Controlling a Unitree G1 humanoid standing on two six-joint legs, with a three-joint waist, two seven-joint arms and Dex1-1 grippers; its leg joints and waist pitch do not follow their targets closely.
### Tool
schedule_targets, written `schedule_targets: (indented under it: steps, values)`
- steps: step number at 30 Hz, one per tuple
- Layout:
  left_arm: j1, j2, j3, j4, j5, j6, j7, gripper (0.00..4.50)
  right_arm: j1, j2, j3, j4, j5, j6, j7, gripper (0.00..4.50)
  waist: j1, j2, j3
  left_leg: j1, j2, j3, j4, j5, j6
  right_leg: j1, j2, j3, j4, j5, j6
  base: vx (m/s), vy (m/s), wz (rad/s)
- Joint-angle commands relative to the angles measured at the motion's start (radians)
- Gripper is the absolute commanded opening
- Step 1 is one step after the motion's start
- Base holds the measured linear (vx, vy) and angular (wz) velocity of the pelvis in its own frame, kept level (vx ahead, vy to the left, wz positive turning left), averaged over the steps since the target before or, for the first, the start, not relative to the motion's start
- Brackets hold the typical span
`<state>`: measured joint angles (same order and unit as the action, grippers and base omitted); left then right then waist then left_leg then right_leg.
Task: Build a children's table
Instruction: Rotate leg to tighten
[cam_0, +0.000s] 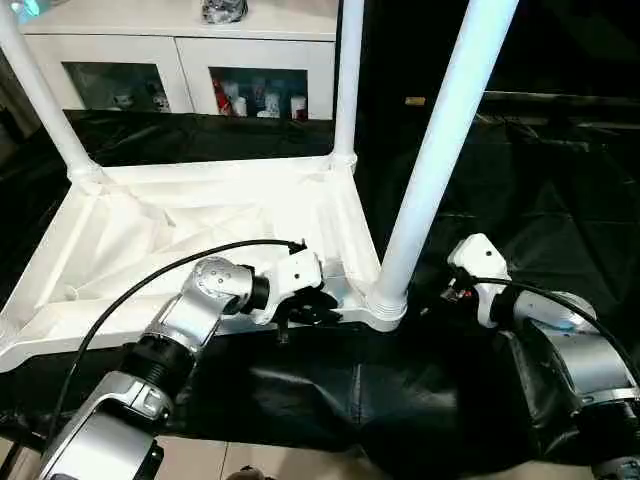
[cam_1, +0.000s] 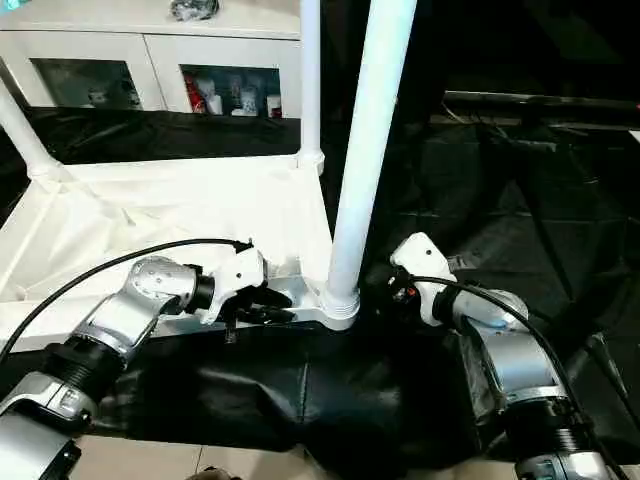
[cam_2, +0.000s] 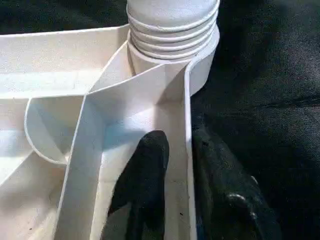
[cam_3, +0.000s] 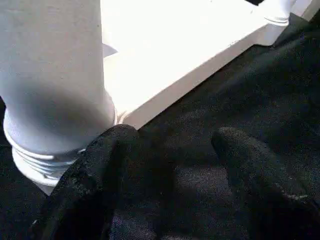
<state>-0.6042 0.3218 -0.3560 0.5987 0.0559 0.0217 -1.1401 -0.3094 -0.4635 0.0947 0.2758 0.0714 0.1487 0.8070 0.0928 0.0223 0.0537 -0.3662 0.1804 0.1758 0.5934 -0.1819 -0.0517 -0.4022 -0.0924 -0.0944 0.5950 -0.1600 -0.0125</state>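
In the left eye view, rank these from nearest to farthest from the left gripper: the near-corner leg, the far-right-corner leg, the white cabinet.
From the left gripper:
1. Near-corner leg, just to its right.
2. Far-right-corner leg, across the tabletop.
3. White cabinet, behind everything.

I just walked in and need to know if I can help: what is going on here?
The robot is assembling a small white table. The tabletop lies upside down on black cloth, with three legs showing upright in corner sockets. The left gripper straddles the tabletop's near rim beside the nearest leg, one finger inside the rim and one outside. The right gripper is open, next to that leg's threaded base.
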Motion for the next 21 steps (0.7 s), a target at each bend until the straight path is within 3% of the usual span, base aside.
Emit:
schedule_targets:
  steps: [1, 3, 7, 9, 11, 15, 16, 21]
  values:
    - [-0.016, 0.015, -0.011, 0.028, 0.019, 0.010, 0.005, 0.68, 0.016, 0.004, 0.037, -0.008, -0.007, 0.011, 0.028, 3.16, 0.009, -0.012, -0.065, 0.006, 0.047, -0.017, -0.074, -0.252, 0.045, 0.053, -0.070, 0.051, -0.079, -0.335, -0.185, 0.000, 0.000, 0.00]
    - [-0.017, 0.017, -0.011, 0.031, 0.019, 0.010, 0.001, 0.32, 0.018, 0.003, 0.037, -0.011, -0.005, 0.012, 0.030, 3.16, 0.008, -0.011, -0.065, 0.007, 0.048, -0.018, -0.075, -0.258, 0.042, 0.053, -0.069, 0.051, -0.079, -0.335, -0.185, 0.000, 0.000, 0.00]
    - [-0.014, 0.022, -0.014, 0.029, 0.019, 0.019, -0.017, 0.08, 0.018, 0.001, 0.038, -0.011, -0.004, 0.010, 0.031, 3.16, 0.008, -0.010, -0.065, 0.006, 0.048, -0.017, -0.075, -0.258, 0.042, 0.053, -0.069, 0.051, -0.078, -0.324, -0.193, 0.000, 0.000, 0.00]
    - [-0.013, 0.023, -0.014, 0.027, 0.017, 0.025, -0.025, 0.08, 0.016, 0.002, 0.037, -0.007, 0.002, 0.014, 0.037, 3.16, 0.008, -0.011, -0.065, 0.006, 0.048, -0.018, -0.075, -0.261, 0.042, 0.054, -0.070, 0.051, -0.078, -0.331, -0.192, 0.000, 0.000, 0.00]
    - [-0.013, 0.024, -0.012, 0.023, 0.010, 0.038, -0.036, 0.00, 0.016, 0.001, 0.033, -0.014, 0.032, 0.043, 0.069, 3.49, 0.009, -0.011, -0.066, 0.007, 0.048, -0.017, -0.074, -0.258, 0.044, 0.054, -0.070, 0.052, -0.078, -0.325, -0.195, 0.000, 0.000, 0.00]
    - [-0.009, 0.024, -0.017, 0.014, 0.012, 0.055, -0.040, 0.00, 0.028, -0.008, 0.025, -0.047, 0.095, 0.122, 0.132, 3.54, 0.012, -0.010, -0.066, 0.006, 0.049, -0.016, -0.074, -0.245, 0.055, 0.056, -0.068, 0.051, -0.075, -0.300, -0.207, 0.000, 0.000, 0.00]
    - [-0.004, 0.016, -0.016, 0.009, 0.011, 0.057, -0.029, 0.00, 0.041, -0.023, 0.034, -0.067, 0.104, 0.119, 0.165, 3.85, 0.014, -0.012, -0.066, 0.004, 0.049, -0.016, -0.073, -0.241, 0.056, 0.057, -0.069, 0.051, -0.074, -0.300, -0.204, 0.000, 0.000, 0.00]
    - [0.003, -0.012, 0.000, -0.019, -0.017, 0.071, -0.017, 0.00, 0.055, -0.034, 0.056, -0.105, 0.111, 0.099, 0.204, 4.09, 0.017, -0.014, -0.062, 0.002, 0.049, -0.018, -0.075, -0.264, 0.052, 0.055, -0.071, 0.048, -0.083, -0.378, -0.176, 0.000, 0.000, 0.00]
